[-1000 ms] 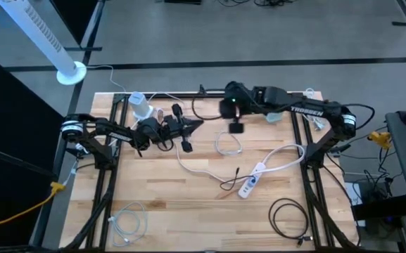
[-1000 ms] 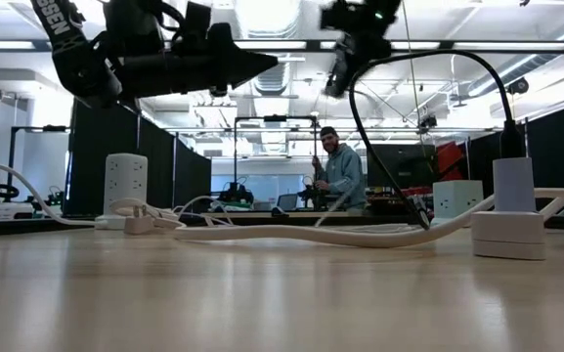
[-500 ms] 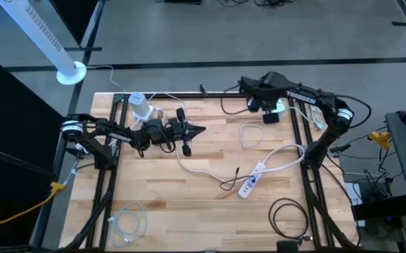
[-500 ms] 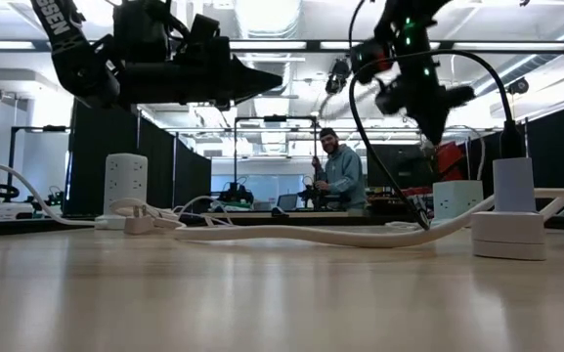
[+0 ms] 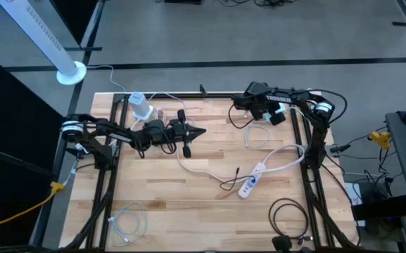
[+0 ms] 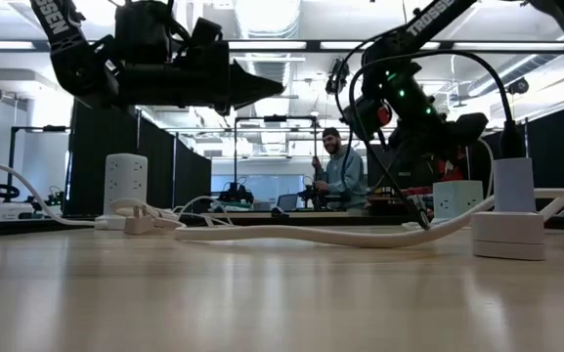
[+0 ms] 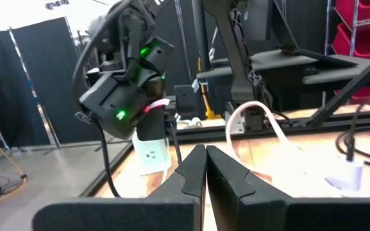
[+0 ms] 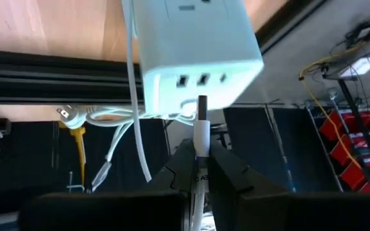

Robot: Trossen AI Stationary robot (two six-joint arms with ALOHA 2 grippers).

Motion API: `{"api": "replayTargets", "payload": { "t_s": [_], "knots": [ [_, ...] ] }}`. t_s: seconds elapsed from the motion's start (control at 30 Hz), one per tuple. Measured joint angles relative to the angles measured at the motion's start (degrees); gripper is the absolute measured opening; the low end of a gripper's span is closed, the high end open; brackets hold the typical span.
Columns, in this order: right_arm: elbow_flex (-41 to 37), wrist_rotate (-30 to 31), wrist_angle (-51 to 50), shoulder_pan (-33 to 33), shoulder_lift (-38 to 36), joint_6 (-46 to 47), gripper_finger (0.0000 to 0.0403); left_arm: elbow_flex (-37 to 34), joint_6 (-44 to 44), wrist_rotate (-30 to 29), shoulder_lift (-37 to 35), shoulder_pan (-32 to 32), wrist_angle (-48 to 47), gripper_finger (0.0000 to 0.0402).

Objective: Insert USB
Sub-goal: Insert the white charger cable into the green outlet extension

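Right gripper (image 8: 201, 168), lower centre of its wrist view, clamps a white USB cable plug (image 8: 201, 131) with the metal tip aimed at the ports of the white cube power block (image 8: 194, 48) just beyond, lined up for insertion. Left gripper (image 5: 194, 131), centre-left in high view, fingers together, empty, waits.

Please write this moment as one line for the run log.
right gripper: shut on USB plug, tip just short of white charger cube ports | left gripper: shut, empty, above table | insertion: not yet done
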Motion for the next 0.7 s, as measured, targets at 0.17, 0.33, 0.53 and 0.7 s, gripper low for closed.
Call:
{"api": "replayTargets", "payload": {
  "t_s": [0.17,0.33,0.53,0.7],
  "knots": [
    [0.0,1.5,-0.3,0.0,1.9,-0.4,0.0011,-0.1,-0.8,0.0,0.0,-1.4,-2.0,0.0],
    [-0.2,1.9,-0.6,0.1,3.4,0.3,0.0011,-0.6,-1.8,-0.6,0.0,-2.7,-2.9,0.0],
    [-0.4,2.8,-1.3,0.7,3.3,-0.2,0.0011,-2.7,-2.9,-0.7,0.0,-4.2,-2.8,0.0],
    [-0.6,2.3,-2.2,0.7,3.3,-1.0,0.0011,-3.8,-3.9,-0.7,0.0,-4.2,-2.3,0.0]
  ]
}}
